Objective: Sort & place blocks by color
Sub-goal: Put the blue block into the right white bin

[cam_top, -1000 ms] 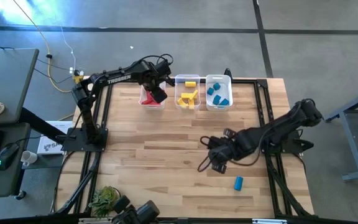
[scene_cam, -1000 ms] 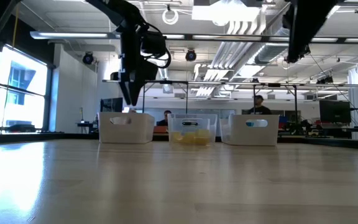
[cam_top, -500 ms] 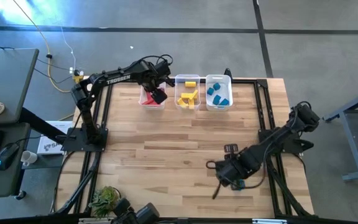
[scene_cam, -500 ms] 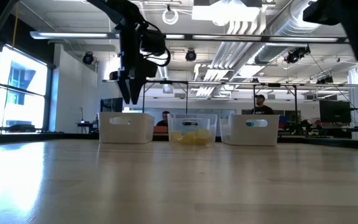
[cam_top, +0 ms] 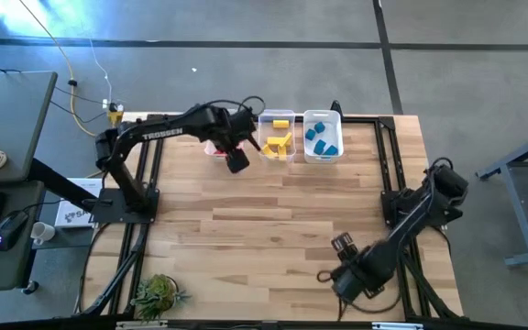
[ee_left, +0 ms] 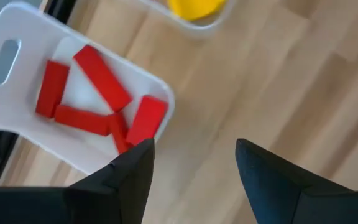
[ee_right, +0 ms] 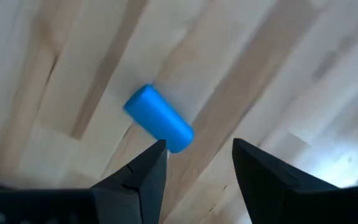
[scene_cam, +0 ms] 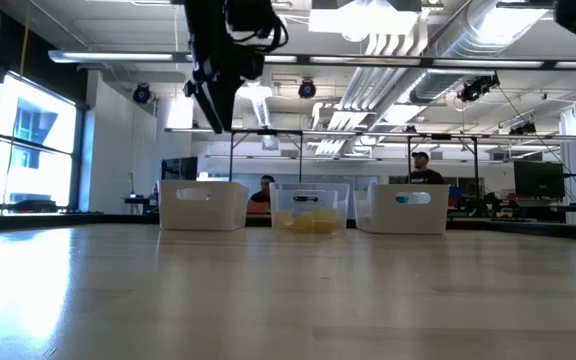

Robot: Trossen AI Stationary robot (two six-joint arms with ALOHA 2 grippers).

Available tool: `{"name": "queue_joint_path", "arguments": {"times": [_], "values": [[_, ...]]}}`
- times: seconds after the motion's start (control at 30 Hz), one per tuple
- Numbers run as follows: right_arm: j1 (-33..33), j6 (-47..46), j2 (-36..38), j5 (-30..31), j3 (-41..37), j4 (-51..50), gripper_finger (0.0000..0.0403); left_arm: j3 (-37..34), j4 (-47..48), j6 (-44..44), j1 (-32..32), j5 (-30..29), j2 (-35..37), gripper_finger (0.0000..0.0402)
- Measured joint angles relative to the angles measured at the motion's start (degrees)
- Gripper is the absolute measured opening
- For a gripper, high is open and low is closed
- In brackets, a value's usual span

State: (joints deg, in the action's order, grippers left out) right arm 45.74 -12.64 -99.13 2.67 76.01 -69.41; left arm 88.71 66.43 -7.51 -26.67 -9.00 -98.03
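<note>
Wooden table (cam_top: pixel 246 211) fills the high view, one clear bin between two white bins in a row at its far edge. Left arm reaches across toward the bins, left gripper (cam_top: pixel 237 161) hanging just beside the near edge of the red bin (ee_left: pixel 17 56) and above the tabletop, fingers (ee_left: pixel 129 180) apart with nothing between them. Right arm stretches down to the near right part of the table, right gripper (cam_top: pixel 348 280) low over the wood, fingers (ee_right: pixel 143 177) spread and empty. Red bin holds several red blocks (ee_left: pixel 101 78), bars lying touching each other. Middle bin (cam_top: pixel 277 136) holds yellow blocks (cam_top: pixel 279 144), right bin (cam_top: pixel 323 136) holds blue blocks (cam_top: pixel 319 137). One blue cylinder (ee_right: pixel 158 118) lies on its side on the bare table, well apart from the bins, just ahead of the right gripper's fingertips, not touching them. People show in the room beyond the table in the low view.
</note>
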Motion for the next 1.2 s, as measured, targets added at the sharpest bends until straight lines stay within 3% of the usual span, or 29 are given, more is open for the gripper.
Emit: {"name": "queue_joint_path", "arguments": {"times": [0.23,0.53,0.87,1.2], "values": [[3.69,9.29,-5.78,-0.04,0.0,-0.04,0.017,0.02,-0.22,0.01,5.92,-0.04,0.56,0.0213],[5.55,17.4,-10.43,2.1,0.0,-0.04,0.017,0.02,-0.22,-3.02,7.69,-0.41,0.54,0.0213],[5.85,16.16,-12.63,2.08,0.0,0.43,0.017,0.02,-0.24,-4.33,7.67,-0.41,0.54,0.0213],[5.65,12.95,-15.58,0.98,0.02,7.19,0.017,0.02,-0.24,-4.35,7.67,-0.41,0.54,0.0213]]}}
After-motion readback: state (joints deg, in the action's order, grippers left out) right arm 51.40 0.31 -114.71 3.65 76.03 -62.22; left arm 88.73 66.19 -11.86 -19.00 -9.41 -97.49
